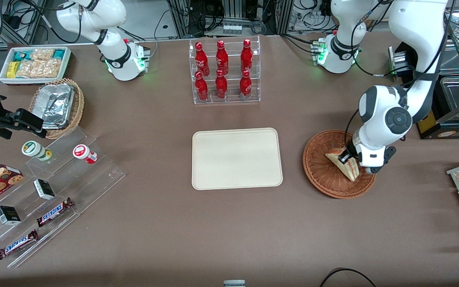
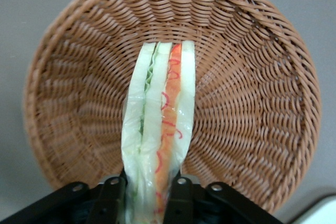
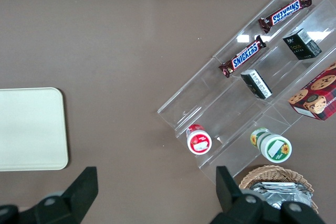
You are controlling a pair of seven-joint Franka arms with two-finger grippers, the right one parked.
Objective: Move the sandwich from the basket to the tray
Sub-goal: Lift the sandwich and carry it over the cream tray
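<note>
The claw (image 1: pixel 349 158) hangs low inside the basket (image 1: pixel 320 167), its two black fingers (image 2: pixel 178 199) pressed against both flat faces of the sandwich (image 1: pixel 346 164), which it holds clamped on edge. The sandwich is a soft triangular wedge of pale white bread wrapped in clear film; green, yellow and orange-red filling layers run in stripes along its edge (image 2: pixel 160 124). It is still in the basket, a round, shallow bowl of reddish-brown wicker whose ribbed weave spirals up to a thick braided rim (image 2: pixel 294 61). The basket sits on the brown matte desk (image 1: pixel 229 231) toward the working arm's end.

Beside the basket, at mid-desk, lies the tray (image 1: pixel 236 158), smooth, cream-beige, rectangular with rounded corners and a low rim. Nothing stands between the two. Farther from the front camera than the tray, a clear acrylic rack (image 1: pixel 226 71) holds six glossy red bottles.
</note>
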